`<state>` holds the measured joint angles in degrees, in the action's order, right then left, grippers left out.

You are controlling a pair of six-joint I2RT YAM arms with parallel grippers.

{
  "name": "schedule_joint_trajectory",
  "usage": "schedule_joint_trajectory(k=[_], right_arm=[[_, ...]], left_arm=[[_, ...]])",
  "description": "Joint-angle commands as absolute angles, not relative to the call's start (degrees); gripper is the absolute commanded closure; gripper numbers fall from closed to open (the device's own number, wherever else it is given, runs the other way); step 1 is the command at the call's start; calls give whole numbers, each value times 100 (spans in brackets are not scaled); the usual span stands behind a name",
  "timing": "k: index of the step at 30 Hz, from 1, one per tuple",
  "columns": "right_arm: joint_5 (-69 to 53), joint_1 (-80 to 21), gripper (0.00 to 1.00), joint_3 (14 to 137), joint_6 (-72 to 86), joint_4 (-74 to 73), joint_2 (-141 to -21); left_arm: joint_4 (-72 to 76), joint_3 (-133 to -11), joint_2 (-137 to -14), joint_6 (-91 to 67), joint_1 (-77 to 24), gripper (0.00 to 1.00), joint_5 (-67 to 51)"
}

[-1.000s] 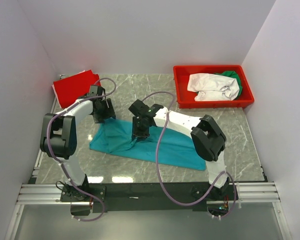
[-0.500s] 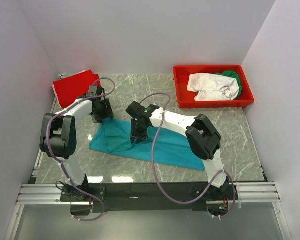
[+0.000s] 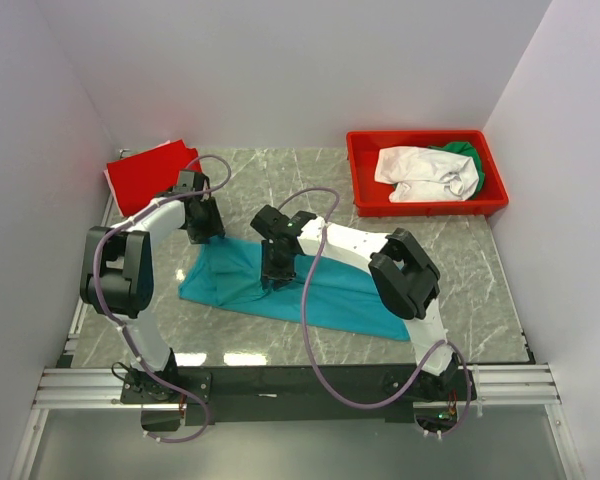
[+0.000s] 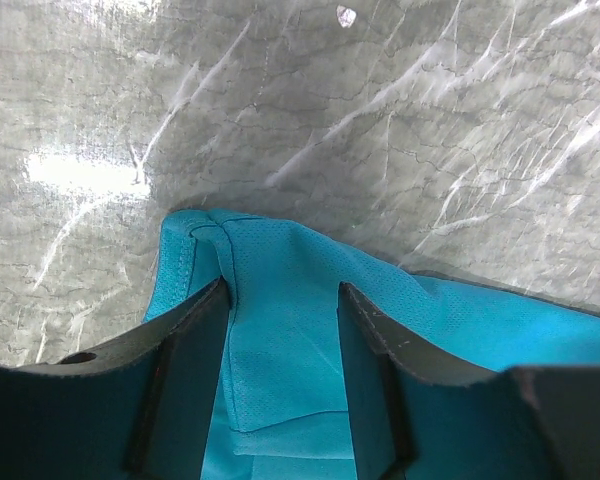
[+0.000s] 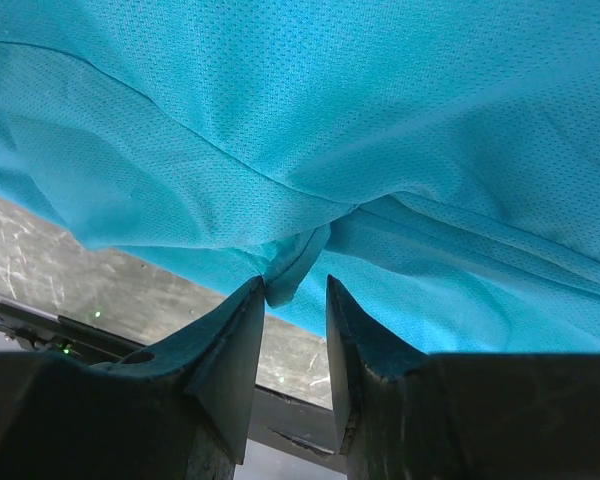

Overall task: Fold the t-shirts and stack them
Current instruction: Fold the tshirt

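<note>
The teal t-shirt lies spread and rumpled on the table in front of the arms. My left gripper is at its far left corner; in the left wrist view the gripper is open with the flat teal cloth between its fingers. My right gripper is over the shirt's middle; in the right wrist view the gripper is narrowly open, and a small cloth fold touches its left fingertip. The red t-shirt lies folded at the far left. The white t-shirt and green t-shirt lie crumpled in the bin.
The red plastic bin stands at the back right. White walls close in the left, back and right sides. The marble tabletop shows right of the teal shirt. A metal rail runs along the near edge.
My right gripper has moved a little to the left over the teal shirt. My left gripper has stayed nearly in place at the shirt's corner, its fingers closing.
</note>
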<state>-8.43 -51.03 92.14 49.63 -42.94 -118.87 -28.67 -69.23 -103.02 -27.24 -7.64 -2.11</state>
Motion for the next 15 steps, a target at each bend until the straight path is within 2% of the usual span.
schedule_joint_trajectory(k=[1,7,10,13,14,15], right_arm=[[-800,-5150,61,9413,4913,-4210,-11935],[-993,-5150,62,9536,4826,-4175,-12137],[-1090,-5142,67,9615,4781,-4184,-12243],[-1055,-5142,83,9642,4764,-4263,-12226],[-1020,-5142,86,9572,4764,-4271,-12147],[-1002,-5142,89,9528,4764,-4271,-12103]], left_arm=[[-2733,-7102,-10380,-2725,-747,47,-255],[-2690,-7102,-10459,-2733,-747,55,-272],[-2681,-7136,-10512,-2760,-747,59,-281],[-2707,-7207,-10573,-2742,-747,76,-246],[-2707,-7224,-10582,-2733,-747,87,-220],[-2716,-7242,-10617,-2733,-738,90,-220]])
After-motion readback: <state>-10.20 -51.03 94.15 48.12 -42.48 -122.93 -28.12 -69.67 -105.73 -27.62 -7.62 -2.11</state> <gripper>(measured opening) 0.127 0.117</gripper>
